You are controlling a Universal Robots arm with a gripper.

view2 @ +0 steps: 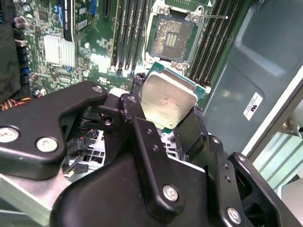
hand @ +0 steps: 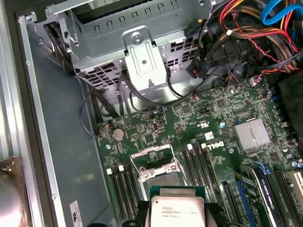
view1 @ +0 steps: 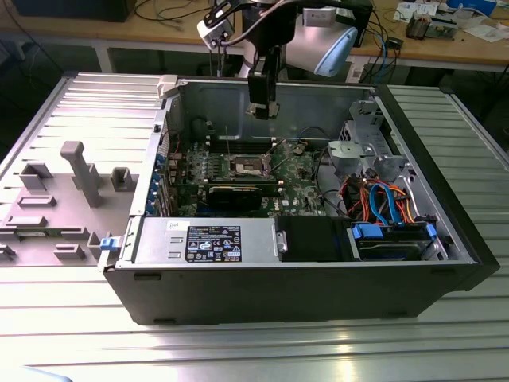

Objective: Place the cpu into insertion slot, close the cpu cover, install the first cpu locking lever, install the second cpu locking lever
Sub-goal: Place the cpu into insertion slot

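My gripper (view1: 263, 107) hangs inside the open computer case, above the green motherboard (view1: 298, 171). It is shut on the cpu (view2: 168, 100), a small silvery-tan square pinched by its edges between the black fingers (view2: 191, 126). In both wrist views the insertion slot (view2: 171, 35) lies uncovered beyond the chip, showing a dark centre inside a silvery rim. In the first wrist view the cpu (hand: 176, 210) hovers just short of the slot (hand: 161, 178). The cpu cover (hand: 152, 157) stands raised at the slot's far edge. A thin wire lever (view2: 213, 16) sticks out beside the slot.
Black memory slots (view2: 130, 28) flank the socket on both sides. A metal drive cage (hand: 142, 56) and bundled coloured cables (view1: 382, 199) sit on the exterior view's right. The case wall (view2: 255, 61) is close by. A grey fixture plate (view1: 71, 191) lies outside on the exterior view's left.
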